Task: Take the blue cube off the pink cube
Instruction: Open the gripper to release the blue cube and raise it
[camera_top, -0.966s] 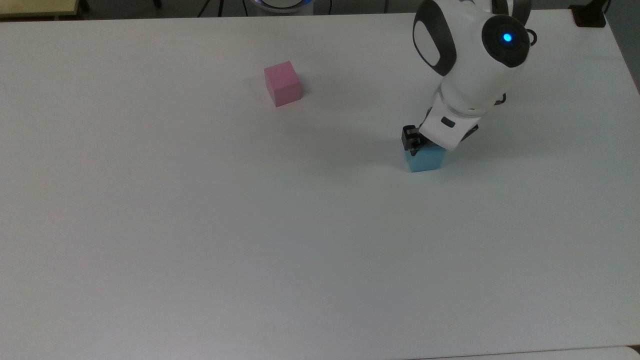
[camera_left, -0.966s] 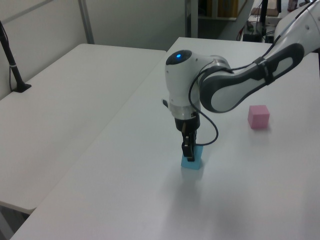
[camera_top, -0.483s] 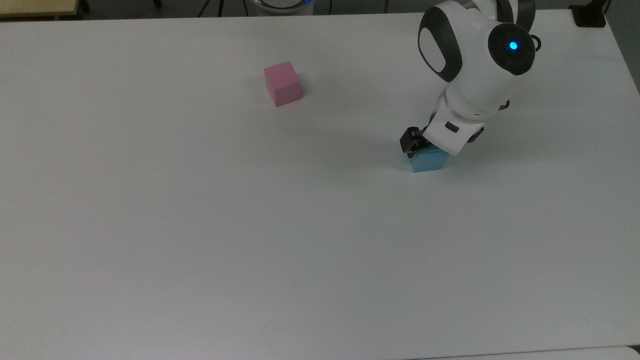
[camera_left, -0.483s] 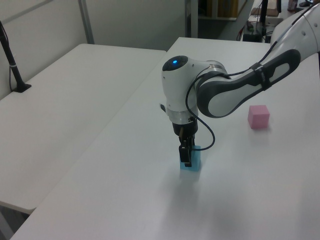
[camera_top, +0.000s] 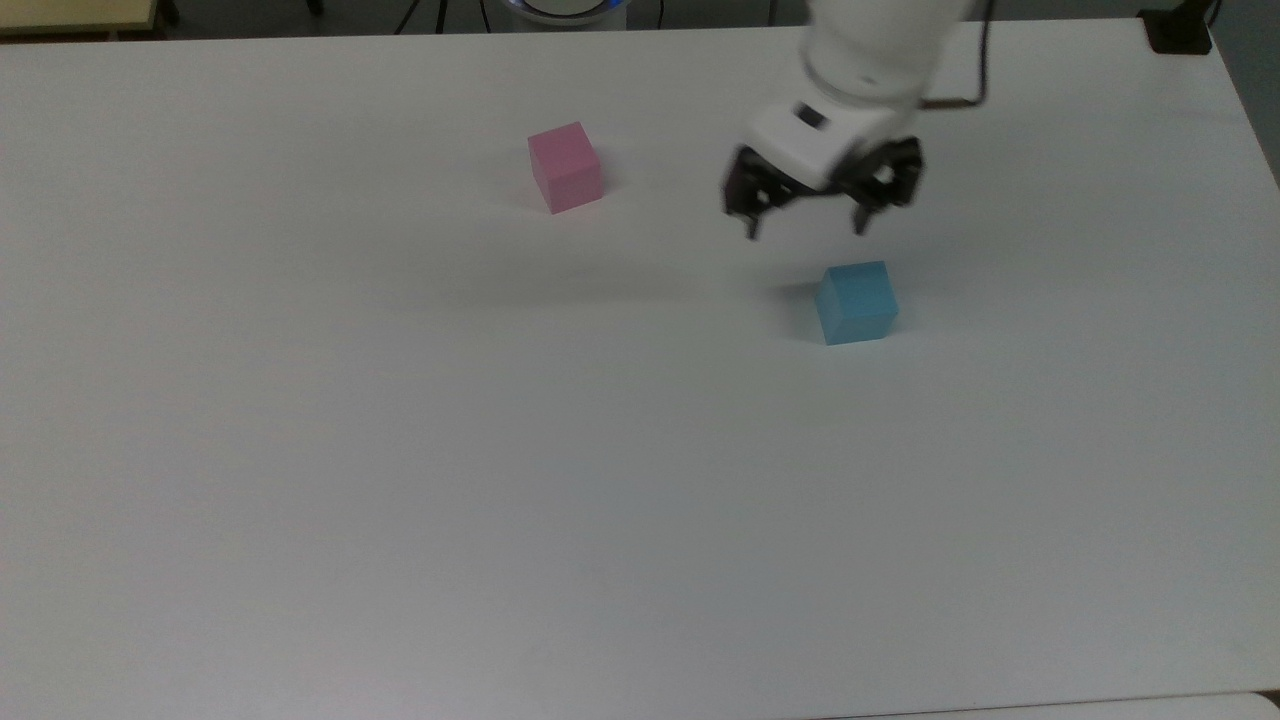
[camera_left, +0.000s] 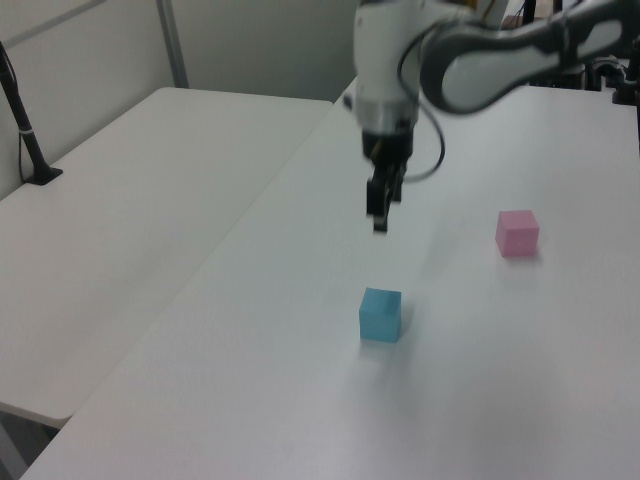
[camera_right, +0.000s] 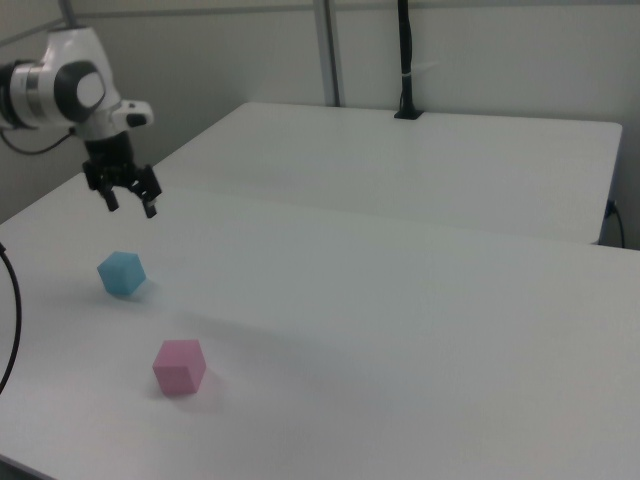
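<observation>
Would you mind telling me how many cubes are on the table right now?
2. The blue cube sits on the table below the open hand; the pink cube stands apart, toward the top view's left.

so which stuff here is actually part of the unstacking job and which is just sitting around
Part of the job:
- blue cube, on the table, apart from the pink one
- pink cube, also alone on the table
- gripper, open, raised above the table near the blue cube

Just there:
- white table
- second table behind it
- black post on that second table
</observation>
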